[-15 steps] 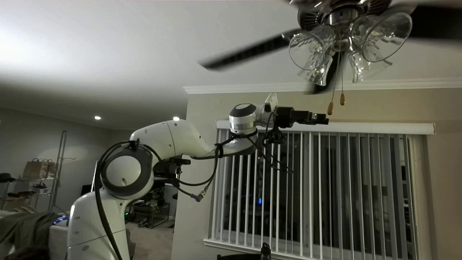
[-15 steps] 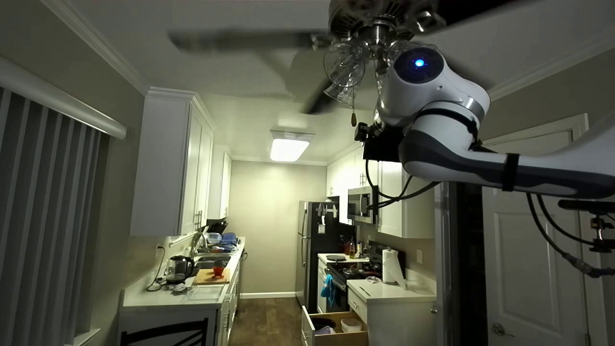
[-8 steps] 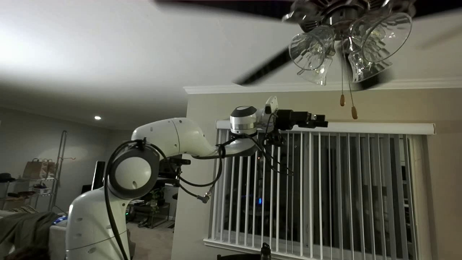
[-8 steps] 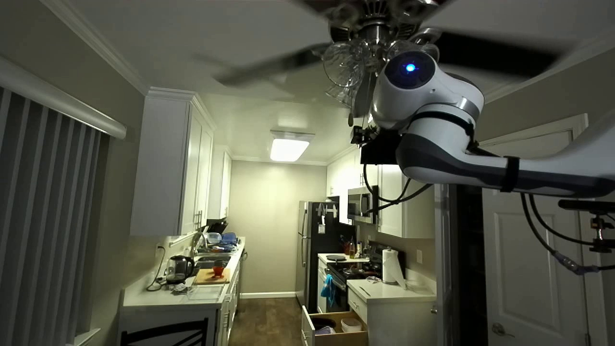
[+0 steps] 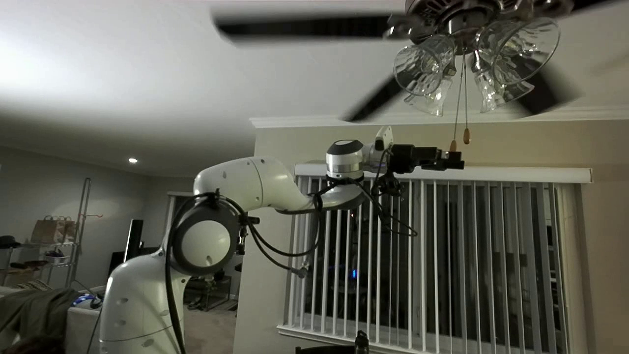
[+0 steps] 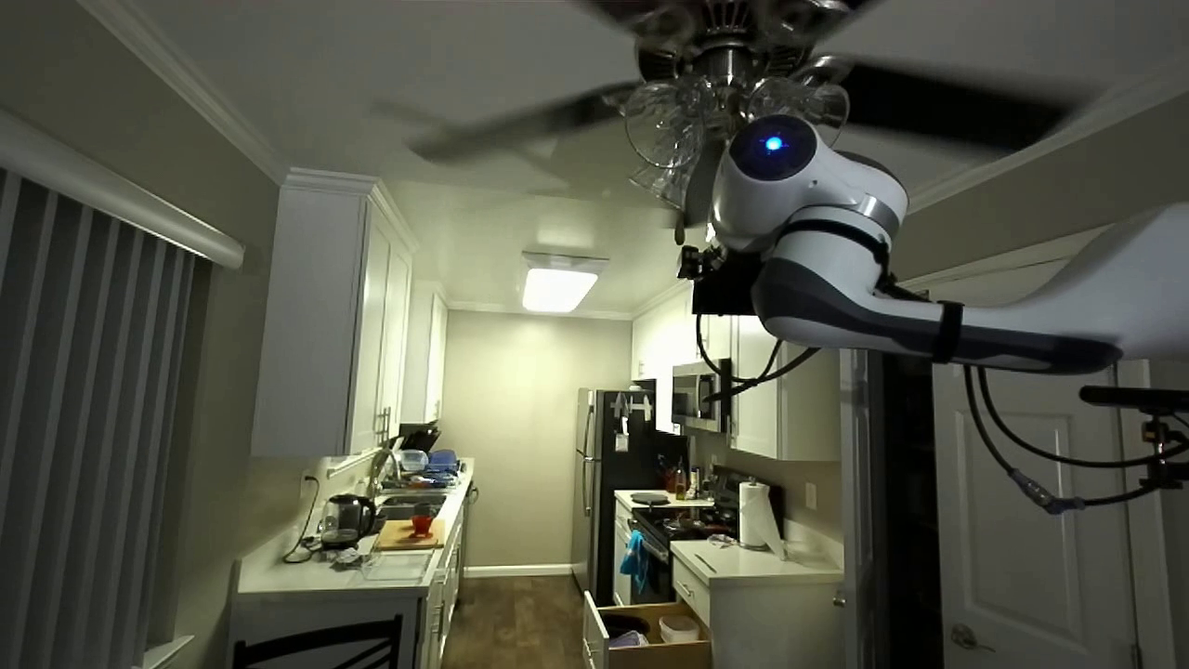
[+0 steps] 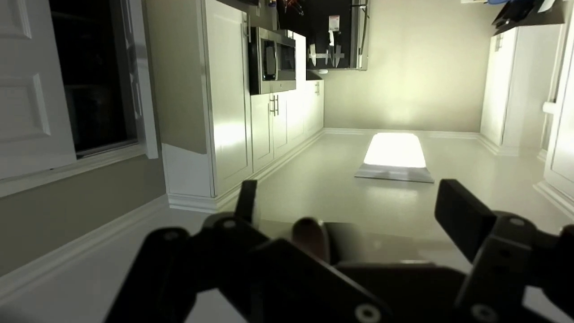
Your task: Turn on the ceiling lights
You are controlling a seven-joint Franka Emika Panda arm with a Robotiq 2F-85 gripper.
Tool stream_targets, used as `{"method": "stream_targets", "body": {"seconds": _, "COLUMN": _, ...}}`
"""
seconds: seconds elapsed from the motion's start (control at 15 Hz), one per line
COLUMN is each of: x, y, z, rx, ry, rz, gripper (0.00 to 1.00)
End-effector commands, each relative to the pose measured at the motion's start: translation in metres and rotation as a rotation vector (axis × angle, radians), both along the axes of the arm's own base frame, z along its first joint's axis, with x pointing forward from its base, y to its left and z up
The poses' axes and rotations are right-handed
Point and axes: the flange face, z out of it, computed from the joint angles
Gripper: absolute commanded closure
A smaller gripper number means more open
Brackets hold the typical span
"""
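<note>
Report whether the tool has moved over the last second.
Yes. In an exterior view, the tool has shifted toward the picture's right, and now shows nearer the right-hand end of the fixed white blind rail.

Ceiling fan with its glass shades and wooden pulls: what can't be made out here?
Ceiling fan, top: cut off by the upper edge in both exterior views.
Fan blades: blurred, apparently by motion, in both exterior views.
Glass shade: partly hidden behind the arm in an exterior view.
Wooden pull, lower tip: hidden behind the jaws in an exterior view.
Reddish shape seen between the jaws: too blurred in the wrist view to name surely.
</note>
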Motion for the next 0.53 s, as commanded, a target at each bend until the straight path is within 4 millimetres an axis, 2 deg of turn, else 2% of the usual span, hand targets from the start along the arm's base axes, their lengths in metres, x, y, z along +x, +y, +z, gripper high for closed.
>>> {"method": "stream_targets", "body": {"seconds": 0.0, "x": 0.01, "y": 0.0, "z": 0.016, "rx": -0.005, "ry": -0.041, "rz": -0.015, "gripper": 0.0}}
{"method": "stream_targets", "body": {"seconds": 0.47, "x": 0.032, "y": 0.001, "z": 0.025, "rx": -0.015, "ry": -0.063, "rz": -0.029, "gripper": 0.0}}
